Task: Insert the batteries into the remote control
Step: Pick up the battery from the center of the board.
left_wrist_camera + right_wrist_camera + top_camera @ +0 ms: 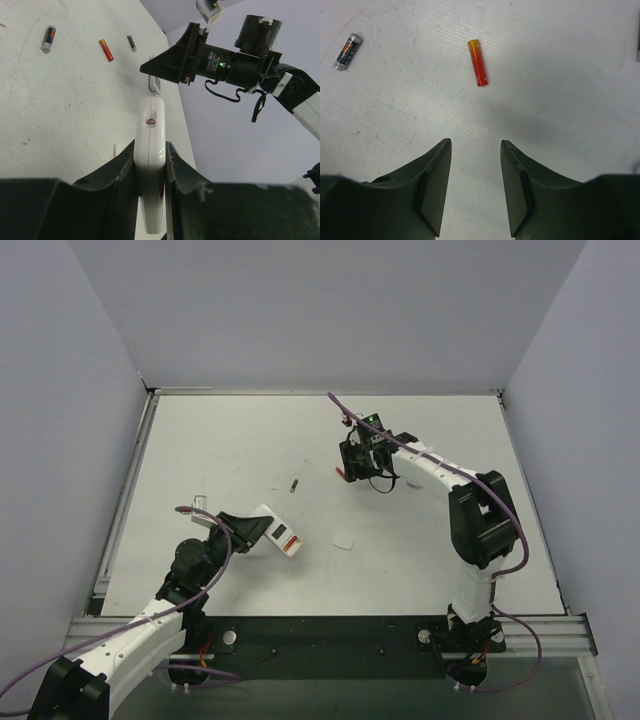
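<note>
Left tool [150, 147] tight around white-sided remote control [151, 117]; right tool [476, 145] wide near red battery [477, 62]

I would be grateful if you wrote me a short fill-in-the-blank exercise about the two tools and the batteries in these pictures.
1. The left tool is ___ on the remote control.
2. The right tool is ___ and holds nothing.
3. The battery lying on the table ahead of the right tool is mostly ___.
4. In the right wrist view, the grey battery lies to the ___ of that one.
Missing words: shut; open; red; left.
</note>
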{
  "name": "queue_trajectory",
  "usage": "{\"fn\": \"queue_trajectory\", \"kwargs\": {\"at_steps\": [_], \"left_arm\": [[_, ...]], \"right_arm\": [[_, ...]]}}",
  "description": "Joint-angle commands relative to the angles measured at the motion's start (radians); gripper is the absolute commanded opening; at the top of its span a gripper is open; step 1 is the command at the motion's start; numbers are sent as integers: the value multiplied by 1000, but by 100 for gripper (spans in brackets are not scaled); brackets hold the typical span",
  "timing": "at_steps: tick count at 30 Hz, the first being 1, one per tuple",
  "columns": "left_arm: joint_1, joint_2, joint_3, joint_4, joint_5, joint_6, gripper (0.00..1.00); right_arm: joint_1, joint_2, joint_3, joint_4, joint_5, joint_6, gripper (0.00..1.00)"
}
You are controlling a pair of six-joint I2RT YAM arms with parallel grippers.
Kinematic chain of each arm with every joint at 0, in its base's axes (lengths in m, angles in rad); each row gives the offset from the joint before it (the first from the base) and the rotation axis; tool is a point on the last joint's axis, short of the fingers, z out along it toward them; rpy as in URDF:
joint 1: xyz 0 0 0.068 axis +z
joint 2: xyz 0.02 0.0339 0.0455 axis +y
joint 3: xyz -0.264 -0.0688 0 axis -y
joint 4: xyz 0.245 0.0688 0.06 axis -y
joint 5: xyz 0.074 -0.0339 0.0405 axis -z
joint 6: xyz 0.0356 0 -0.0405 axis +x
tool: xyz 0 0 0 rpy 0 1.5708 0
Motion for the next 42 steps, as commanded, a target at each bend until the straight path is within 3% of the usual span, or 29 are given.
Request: {"fn": "queue_trajectory", "kwargs": {"at_steps": [1, 20, 27, 36, 42], "left_arm": [[10, -26, -91, 14, 1, 13, 0], [24, -61, -96, -13, 29, 22, 0], [25, -67, -96, -15, 32, 19, 0], [25, -64, -90, -13, 32, 22, 0], [27, -56, -84, -10, 32, 28, 0]], "right_arm": [[-9, 91, 106, -10, -21, -35, 40], [-10, 341, 289, -44, -5, -76, 34], [-10, 382, 309, -58, 4, -84, 20], [-7, 324, 246, -84, 56, -94, 1], [2, 192, 97, -130, 99, -29, 0]]}}
